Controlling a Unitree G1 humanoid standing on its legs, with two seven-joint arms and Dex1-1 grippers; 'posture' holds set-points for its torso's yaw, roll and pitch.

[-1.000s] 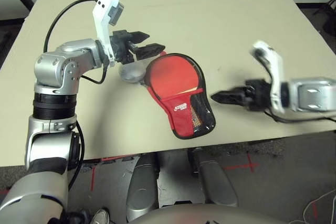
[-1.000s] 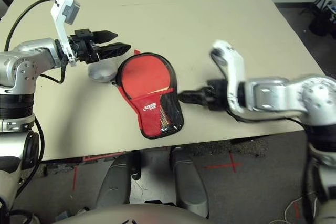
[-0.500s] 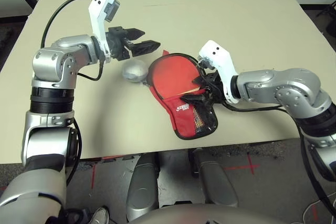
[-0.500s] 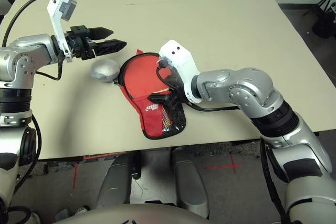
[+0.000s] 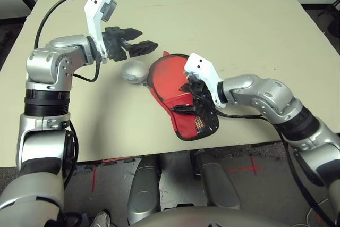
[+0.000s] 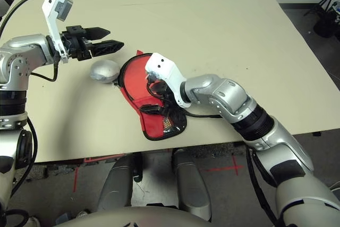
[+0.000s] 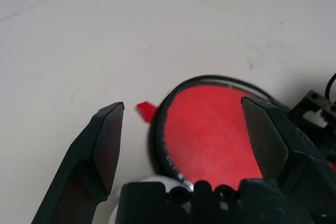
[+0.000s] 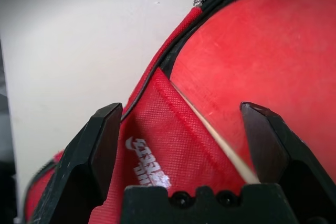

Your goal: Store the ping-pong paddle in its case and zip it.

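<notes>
The case [image 5: 187,126] lies flat near the table's front edge, red with a black zipper rim, a white logo [image 8: 148,167] and a mesh pocket. The ping-pong paddle's red face [image 5: 166,74] shows inside the rim, with a tan edge [image 8: 220,141] where the fabric covers it; its handle is hidden. My right gripper [image 5: 186,98] hovers open just over the case's middle, its fingers [image 8: 105,129] straddling the fabric edge. My left gripper [image 5: 146,39] is open in the air beyond the case's round end [image 7: 210,135], holding nothing.
A grey-white soft lump [image 5: 135,70] rests against the case's left side, below my left gripper. A small red tab [image 7: 146,110] sticks out beside the zipper rim. The beige table [image 5: 239,19] stretches far behind; its front edge runs just below the case.
My right arm has swung in from the right and now reaches over the case's middle. My left gripper has drawn back a little to the left. The case has not moved.
</notes>
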